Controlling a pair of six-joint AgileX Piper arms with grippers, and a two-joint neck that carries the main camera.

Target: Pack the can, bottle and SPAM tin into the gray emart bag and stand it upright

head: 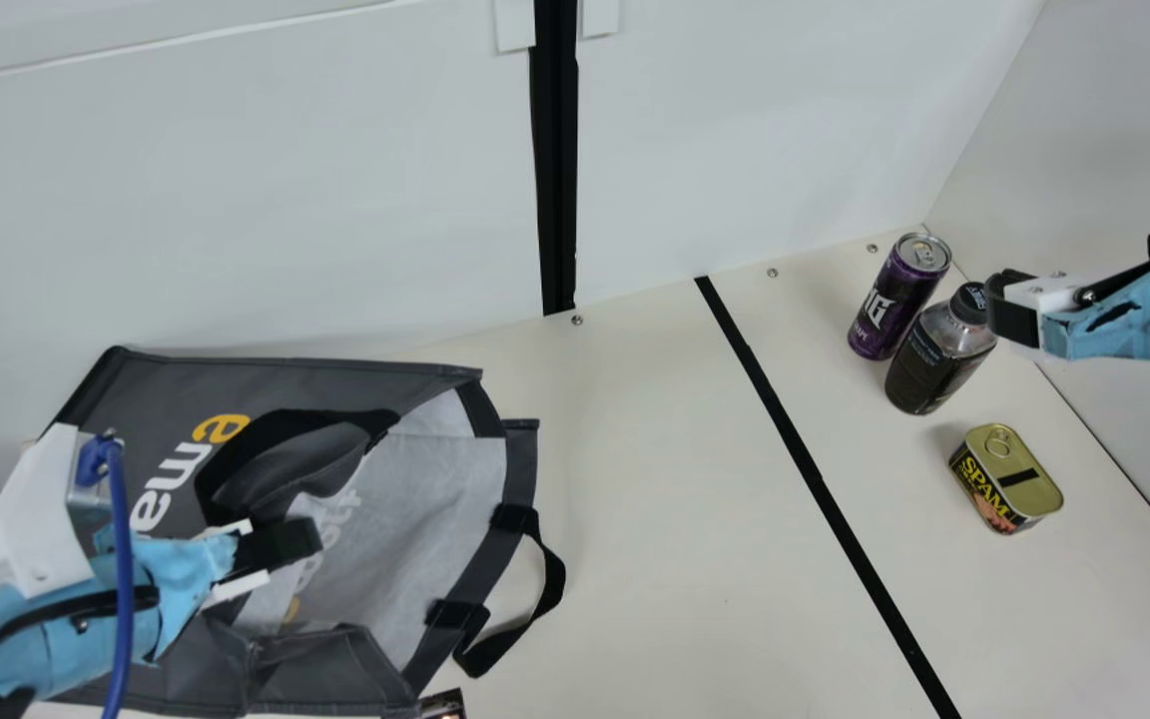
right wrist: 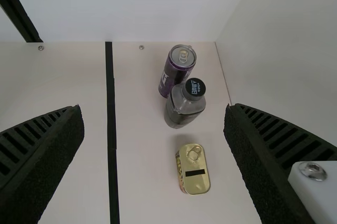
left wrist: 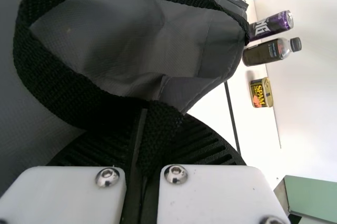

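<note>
Three to pack, can, bottle and SPAM tin, on tabletop; left gripper, jaws closed on likely bag strap, right gripper, jaws open; opening step, next spread mouth.

Holds the left arm low at the main view's left, with the left gripper pinched closed, and the right arm higher at its right, with the right gripper spread wide.
</note>
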